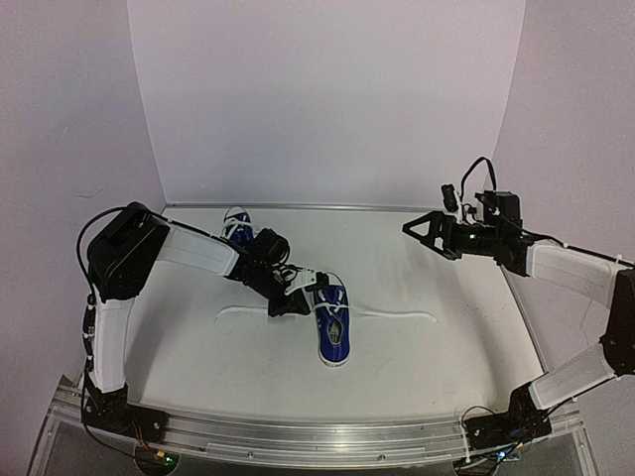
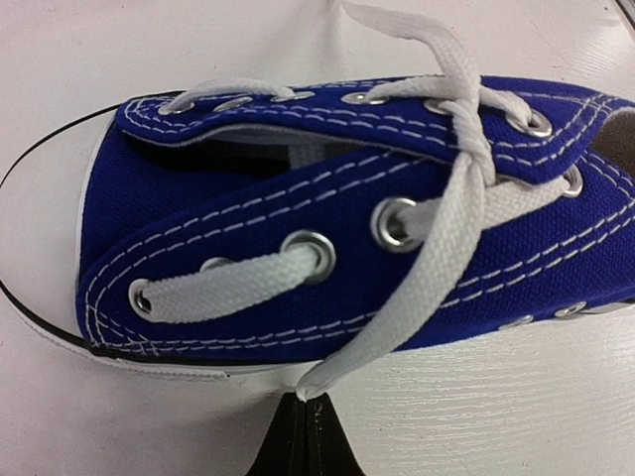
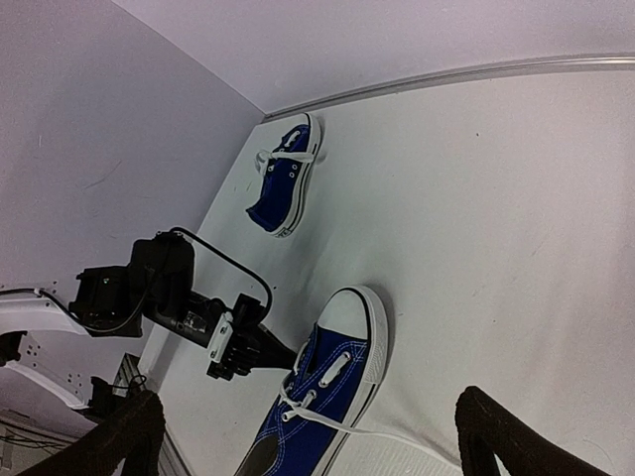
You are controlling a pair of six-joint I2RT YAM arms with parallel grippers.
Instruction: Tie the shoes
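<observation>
Roughly mid-surface lies the near shoe [image 1: 333, 332], toe toward the back wall [image 1: 327, 99], heel toward the rail [image 1: 317, 436] at the front edge. The left gripper [image 1: 301, 298] sits low against this shoe's left side, beside the front eyelets. In the left wrist view its tips meet, pinched on a lace [image 2: 437, 268] that drops from the crossing over the tongue, across the blue canvas and past the white sole to the surface [image 1: 446, 367].

A left strand [image 1: 243, 311] lies flat on the surface beyond that gripper. A right strand [image 1: 397, 316] runs out from the shoe's other side, nearly straight, ending well short of the surface's right edge.

The far shoe [image 1: 236, 226] lies behind and left of the near shoe, well apart from it and close to the back wall, partly hidden by the left arm.

The right gripper [image 1: 422, 230] hangs above the surface, well to the right of the near shoe and farther back, jaws spread wide around nothing. Open surface lies between it and the shoe, and likewise from the heel to the rail.
</observation>
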